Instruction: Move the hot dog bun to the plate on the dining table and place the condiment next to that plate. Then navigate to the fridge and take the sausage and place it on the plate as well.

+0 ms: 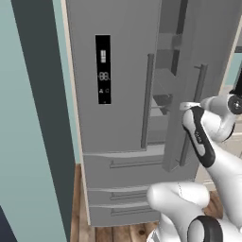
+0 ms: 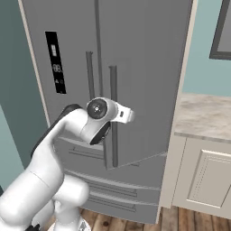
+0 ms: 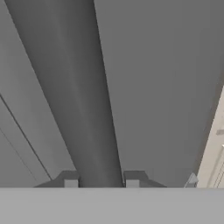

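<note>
The tall grey fridge (image 1: 118,71) (image 2: 144,67) fills the space ahead, with its black dispenser panel (image 1: 103,68) on the left door. Its right door stands a little ajar, and dim shelves (image 1: 165,59) show in the gap. My gripper (image 3: 101,181) is shut on the right door's long vertical handle (image 3: 83,109) (image 2: 113,90) (image 1: 202,80), one fingertip on each side of the bar. My wrist (image 2: 124,115) reaches it at about mid-height. The sausage, hot dog bun, plate, condiment and dining table are out of view.
A marbled counter (image 2: 203,117) over white cabinets (image 2: 207,180) stands close to the fridge's right side. The fridge's bottom drawers (image 1: 123,189) lie below the doors. A teal wall (image 1: 28,142) runs along the left, above a wooden floor (image 1: 118,234).
</note>
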You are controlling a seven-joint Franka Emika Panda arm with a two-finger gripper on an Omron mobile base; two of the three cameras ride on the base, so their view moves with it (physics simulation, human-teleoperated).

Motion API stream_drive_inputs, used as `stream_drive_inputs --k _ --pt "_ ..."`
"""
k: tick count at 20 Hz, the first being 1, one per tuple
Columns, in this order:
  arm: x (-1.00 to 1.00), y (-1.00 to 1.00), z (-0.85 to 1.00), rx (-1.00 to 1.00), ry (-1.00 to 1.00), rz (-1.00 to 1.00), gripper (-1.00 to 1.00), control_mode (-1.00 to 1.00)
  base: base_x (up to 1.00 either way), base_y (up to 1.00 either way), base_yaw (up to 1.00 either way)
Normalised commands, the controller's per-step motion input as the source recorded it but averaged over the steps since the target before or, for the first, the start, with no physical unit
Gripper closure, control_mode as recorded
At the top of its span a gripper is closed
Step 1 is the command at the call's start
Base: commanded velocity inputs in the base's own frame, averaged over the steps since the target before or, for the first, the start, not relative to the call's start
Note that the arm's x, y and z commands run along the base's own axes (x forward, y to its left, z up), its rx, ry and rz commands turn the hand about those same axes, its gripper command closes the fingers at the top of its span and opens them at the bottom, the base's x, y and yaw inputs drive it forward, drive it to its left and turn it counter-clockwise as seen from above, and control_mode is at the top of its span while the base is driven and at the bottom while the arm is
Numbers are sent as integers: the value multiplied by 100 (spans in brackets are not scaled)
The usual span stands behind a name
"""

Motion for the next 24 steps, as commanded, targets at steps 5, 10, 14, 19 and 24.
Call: stream_drive_inputs --k 5,10,14,19,24 --pt "-78 -73 55 -3 3 -7 -100 -100 0 0 0" --pt "-73 -44 43 -11 11 -4 -100 -100 0 0 0" --pt "-100 -29 61 -19 5 0 -100 -100 0 0 0" --pt "-100 6 41 -27 -5 0 -100 -100 0 0 0" --pt "-80 99 0 -78 -4 14 -100 -100 0 0 0"
